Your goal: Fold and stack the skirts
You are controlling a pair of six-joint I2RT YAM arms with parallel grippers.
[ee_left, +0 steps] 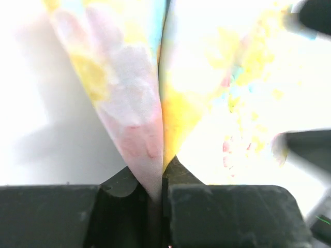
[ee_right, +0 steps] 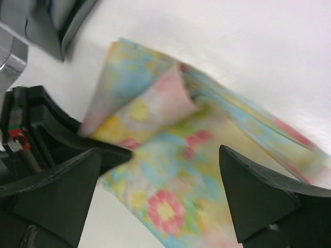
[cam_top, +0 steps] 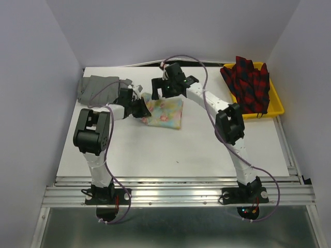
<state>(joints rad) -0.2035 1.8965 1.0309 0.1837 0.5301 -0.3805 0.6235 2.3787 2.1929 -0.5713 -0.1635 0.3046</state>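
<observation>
The pastel floral skirt [cam_top: 166, 113] lies in the middle of the table, partly folded. My left gripper [cam_top: 140, 107] is at its left edge, shut on a raised fold of the floral skirt [ee_left: 129, 103]; the cloth runs straight down between the closed left gripper [ee_left: 158, 194]. My right gripper [cam_top: 163, 90] hovers over the skirt's far edge, open, with the floral skirt [ee_right: 170, 175] below the spread right gripper [ee_right: 159, 155] and nothing held. The grey skirt [cam_top: 98, 88] lies at the far left. The red-and-dark plaid skirt [cam_top: 249, 82] rests in the tray.
A yellow plastic tray [cam_top: 278, 103] sits at the table's far right corner. Purple cables loop off both arms. The grey skirt's edge [ee_right: 57, 23] shows at the top left of the right wrist view. Walls close in the left, back and right.
</observation>
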